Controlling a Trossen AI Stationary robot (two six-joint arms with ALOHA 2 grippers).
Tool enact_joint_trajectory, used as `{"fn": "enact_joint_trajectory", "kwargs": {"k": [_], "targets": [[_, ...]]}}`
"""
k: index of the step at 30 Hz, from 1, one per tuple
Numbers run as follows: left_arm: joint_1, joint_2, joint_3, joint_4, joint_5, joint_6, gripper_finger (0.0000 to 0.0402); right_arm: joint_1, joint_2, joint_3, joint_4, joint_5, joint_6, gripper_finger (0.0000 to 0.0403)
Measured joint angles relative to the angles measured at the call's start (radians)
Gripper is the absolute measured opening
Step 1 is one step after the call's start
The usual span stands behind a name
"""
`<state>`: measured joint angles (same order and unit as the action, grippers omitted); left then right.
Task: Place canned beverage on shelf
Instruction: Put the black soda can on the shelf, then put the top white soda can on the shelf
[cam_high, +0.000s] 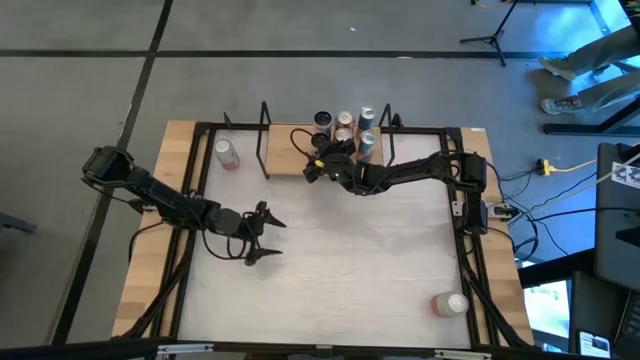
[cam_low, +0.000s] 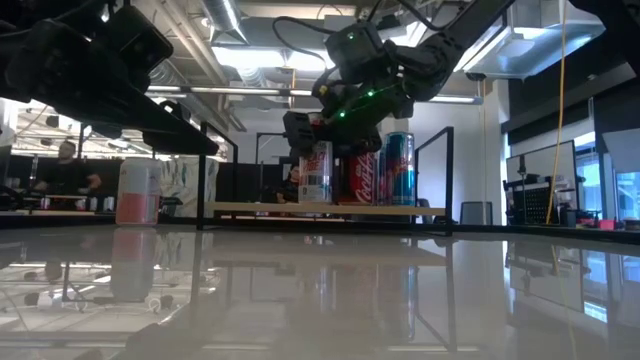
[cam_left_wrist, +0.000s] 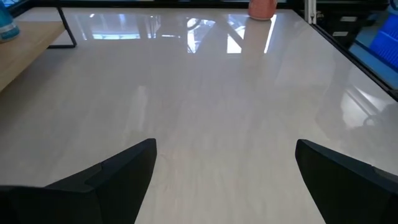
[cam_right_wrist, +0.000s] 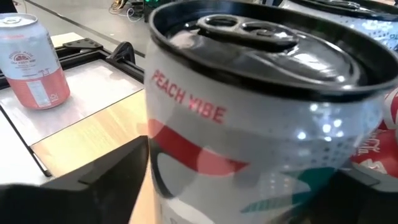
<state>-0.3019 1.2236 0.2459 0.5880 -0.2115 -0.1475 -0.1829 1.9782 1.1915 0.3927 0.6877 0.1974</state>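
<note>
Two arms at a whitish tabletop (cam_high: 330, 260), with cans gathered on the shelf (cam_high: 285, 160).

High view: the right gripper (cam_high: 322, 158) covers most of a white can (cam_high: 329, 150) on the shelf, beside several others; the left gripper (cam_high: 262, 234) hangs released over bare tabletop. A pink can (cam_high: 227, 153) stands left of the shelf, and another (cam_high: 449, 304) stands near the right corner. Low view: the white can (cam_low: 316, 172) stands upright on the board, its top hidden by the gripper. Right wrist view: fingers spread either side of it; contact is hard to judge.
</note>
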Motion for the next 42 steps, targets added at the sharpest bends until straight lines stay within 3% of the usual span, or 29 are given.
{"fn": "enact_joint_trajectory", "kwargs": {"k": [5,19,26,31,37,42], "targets": [[0.0,0.0,0.0,0.0,0.0,0.0,0.0374,0.0,-0.002,0.026,-0.007,-0.019,-0.023,0.0396],[0.0,0.0,0.0,0.014,-0.007,0.0,0.0374,0.007,-0.002,0.239,-0.259,-0.022,-0.084,0.0372],[0.0,0.0,0.0,0.013,-0.007,0.0,0.0374,0.052,-0.002,0.382,-0.361,0.129,-0.191,0.0372],[0.0,0.0,0.0,0.013,-0.007,-0.002,0.0374,0.105,-0.01,0.468,-0.444,0.175,-0.279,0.0372],[0.0,0.0,0.0,0.015,-0.011,-0.041,0.0374,0.196,-0.123,0.44,-0.567,0.099,-0.312,0.0372],[0.0,-0.006,0.007,-0.002,-0.01,-0.078,0.0374,0.301,-0.276,0.29,-0.645,0.049,-0.29,0.0372]]}}
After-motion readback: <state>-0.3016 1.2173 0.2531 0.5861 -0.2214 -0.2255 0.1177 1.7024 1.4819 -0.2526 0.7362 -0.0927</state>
